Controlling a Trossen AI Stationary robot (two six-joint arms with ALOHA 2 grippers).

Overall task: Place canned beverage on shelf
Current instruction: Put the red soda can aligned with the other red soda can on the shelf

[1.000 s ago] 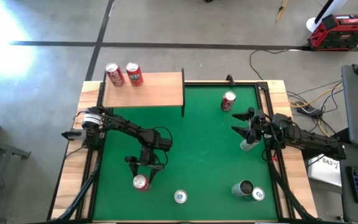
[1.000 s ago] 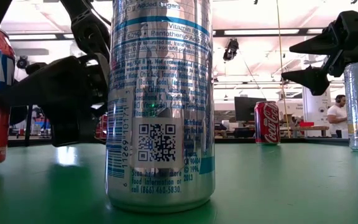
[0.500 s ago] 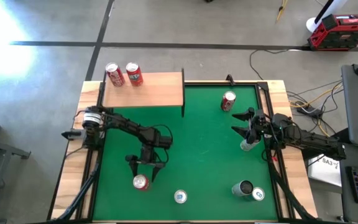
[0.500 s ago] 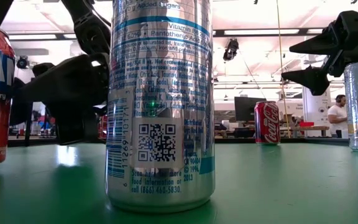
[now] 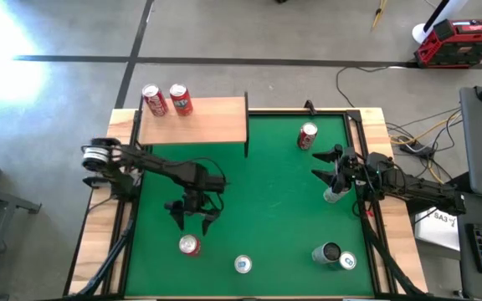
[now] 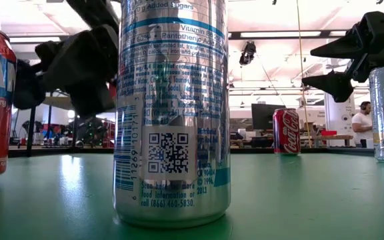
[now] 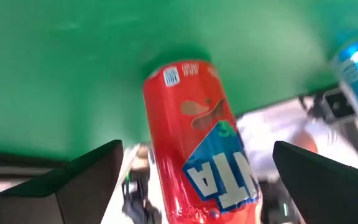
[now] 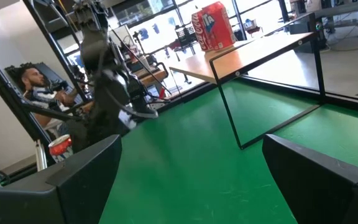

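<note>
Red can (image 5: 189, 244): standing upright on the green mat (image 5: 266, 192) near the counter's front edge, toward its left side, and nothing has hold of it.
Left gripper (image 5: 192, 216): hovering just behind and above that red can, fingers spread wide, empty; the wrist view shows the can (image 7: 197, 140) at a slant between the two fingers, so it looks lined up for a grab.
Right gripper (image 5: 323, 164): parked over the right side of the mat, jaws released, holding nothing; a silver can (image 5: 334, 194) sits just beside it.
Shelf (image 5: 195, 121): light wooden board at the counter's back left corner, two red cans (image 5: 166, 99) already standing along its far edge, leaving plenty of bare board in front.
Other cans: one red (image 5: 307, 135) near the back right, one blue-topped (image 5: 242, 264) at the front edge, two more (image 5: 335, 255) at the front right corner.
Step in hand: my read is an approach to the front-left can, not yet a grasp.
Next move: drop lower, close around the can's body, then carry it to the shelf's open area.
</note>
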